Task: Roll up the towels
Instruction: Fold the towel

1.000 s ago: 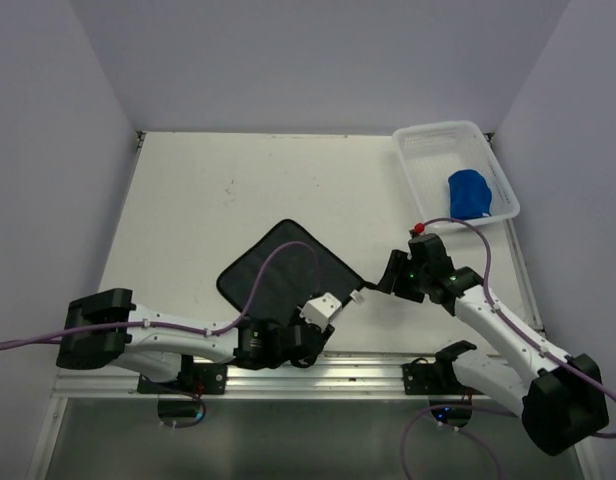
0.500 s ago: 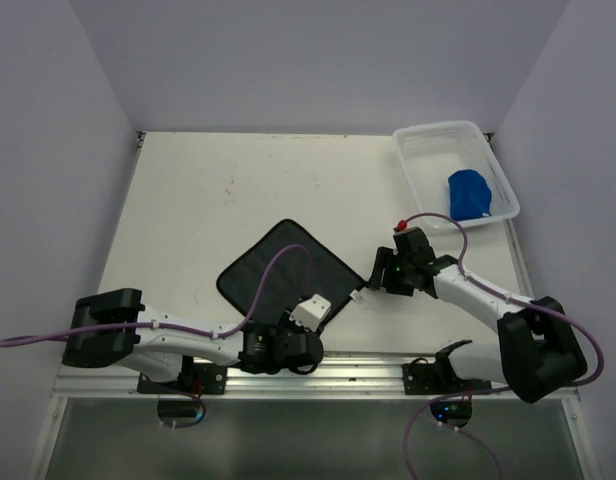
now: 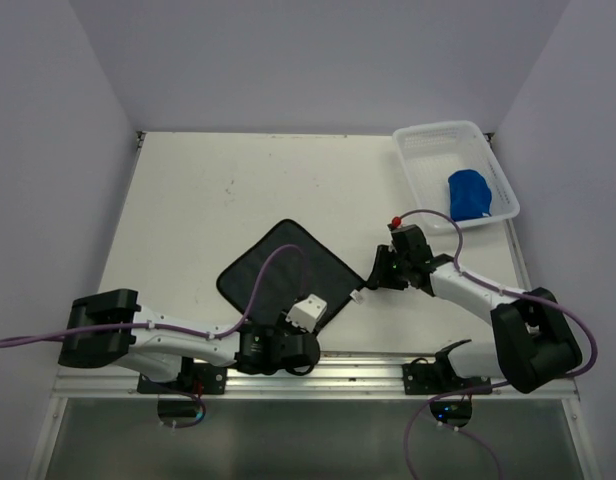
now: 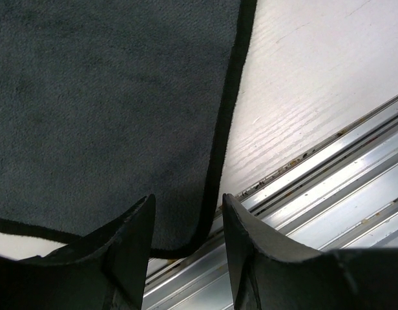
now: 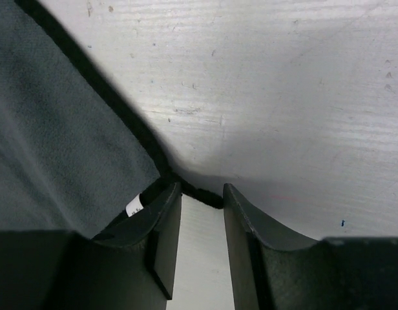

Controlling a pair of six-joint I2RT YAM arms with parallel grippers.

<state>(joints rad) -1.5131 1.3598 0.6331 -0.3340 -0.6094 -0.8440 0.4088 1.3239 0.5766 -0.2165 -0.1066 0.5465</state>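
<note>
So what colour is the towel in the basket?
That towel is bright blue, clearest in the top external view.

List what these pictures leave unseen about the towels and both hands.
Blue towel in the mesh basket: too small in the top view to tell rolled from bunched; neither wrist view shows it.
Dark towel: its underside faces the table in every view.
Left hand: in the top view its own wrist camera hides the fingers.
Right hand: shadow in its wrist view hides whether it touches the towel's corner.
</note>
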